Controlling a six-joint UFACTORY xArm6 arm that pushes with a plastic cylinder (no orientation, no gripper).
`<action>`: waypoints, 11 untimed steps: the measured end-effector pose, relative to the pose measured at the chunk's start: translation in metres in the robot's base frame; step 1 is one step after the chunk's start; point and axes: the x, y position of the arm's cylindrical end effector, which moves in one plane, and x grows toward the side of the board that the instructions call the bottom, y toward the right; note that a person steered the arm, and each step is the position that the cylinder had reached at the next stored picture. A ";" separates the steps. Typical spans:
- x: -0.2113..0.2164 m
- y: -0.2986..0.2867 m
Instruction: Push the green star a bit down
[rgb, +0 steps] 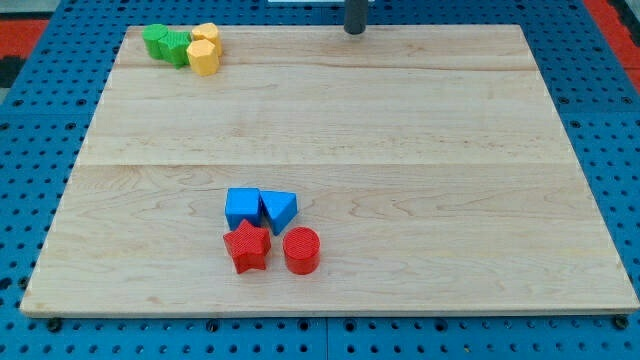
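Two green blocks sit pressed together at the board's top left: one (155, 39) on the left and one (176, 48) on the right. I cannot tell which is the star. Two yellow blocks touch them on the right: one (206, 36) at the top and a hexagon-like one (203, 58) below it. My tip (355, 30) is at the view's top edge, right of centre, far to the right of the green blocks and touching no block.
A cluster sits low and left of centre: a blue cube (242, 207), a blue triangle (279, 209), a red star (247, 247) and a red cylinder (301, 250). The wooden board (400, 150) lies on a blue pegboard.
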 end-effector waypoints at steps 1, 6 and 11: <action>0.000 -0.034; 0.000 -0.154; 0.004 -0.232</action>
